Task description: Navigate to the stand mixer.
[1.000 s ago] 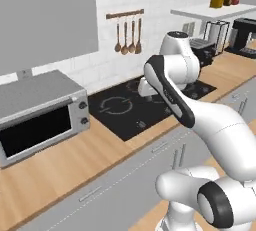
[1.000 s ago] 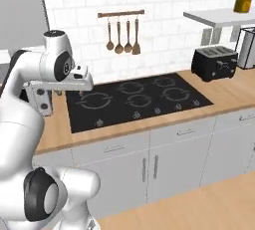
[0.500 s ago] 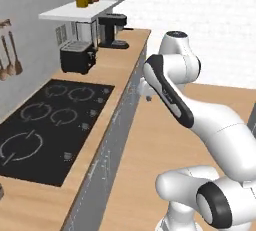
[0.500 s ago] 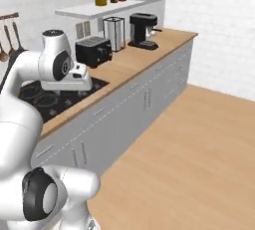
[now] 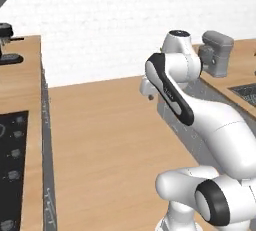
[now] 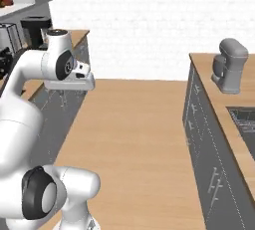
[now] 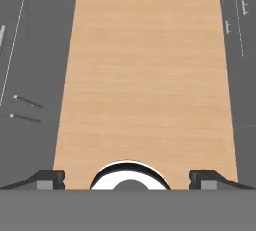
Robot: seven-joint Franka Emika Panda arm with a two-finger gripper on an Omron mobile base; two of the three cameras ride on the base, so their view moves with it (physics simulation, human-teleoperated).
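Left base view: the mixer (image 5: pixel 216 52) stands on the far end of the right-hand counter (image 5: pixel 239 66), partly behind the arm's upper joint. A black coffee machine (image 5: pixel 7 45) sits on the left counter (image 5: pixel 31 90), with the hob (image 5: pixel 11 170) nearer the camera.

Right base view: the mixer (image 6: pixel 229 65) stands upright on the right counter (image 6: pixel 219 99), past a dark sink (image 6: pixel 244 116). Wooden floor (image 6: pixel 134 139) lies between the two cabinet runs.

Hand view: the pincer (image 7: pixel 127 179) looks down at the floor (image 7: pixel 147 75), its tips (image 7: pixel 49 179) set wide apart, holding nothing. Grey cabinets (image 7: pixel 30 65) flank both sides.
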